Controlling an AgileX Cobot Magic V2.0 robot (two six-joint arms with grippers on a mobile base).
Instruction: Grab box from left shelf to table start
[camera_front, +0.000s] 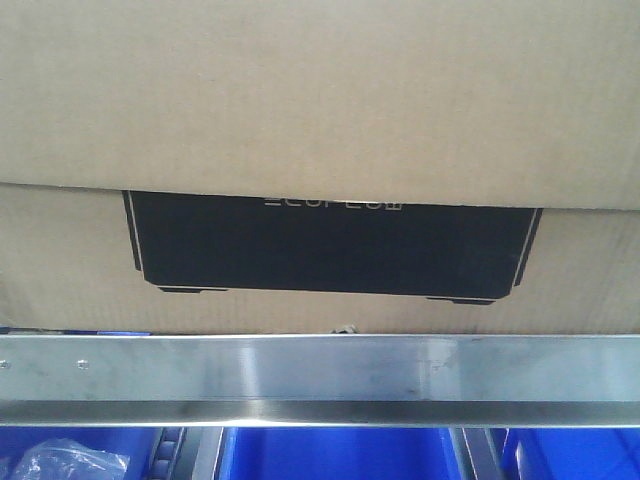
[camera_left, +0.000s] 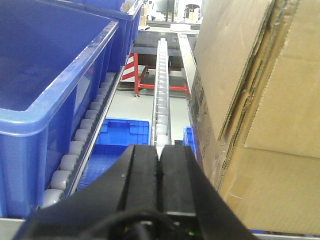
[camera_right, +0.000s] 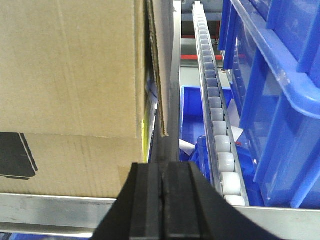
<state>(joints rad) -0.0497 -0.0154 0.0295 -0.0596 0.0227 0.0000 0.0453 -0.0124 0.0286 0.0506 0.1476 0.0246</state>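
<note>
The brown cardboard box (camera_front: 320, 110) with its black printed panel (camera_front: 330, 245) fills the front view, resting on the left shelf behind the silver rail (camera_front: 320, 370). My left gripper (camera_left: 160, 146) is shut with nothing in it, just left of the box's left side (camera_left: 260, 100). My right gripper (camera_right: 162, 165) is shut and empty too, at the box's right corner (camera_right: 75, 80), over the shelf rail (camera_right: 55, 210). The table is out of view.
Blue plastic bins flank the box: one at the left (camera_left: 45, 85), one at the right (camera_right: 275, 100). Roller tracks (camera_left: 162, 85) (camera_right: 217, 125) run alongside the box. More blue bins (camera_front: 330, 455) sit on the level below the rail.
</note>
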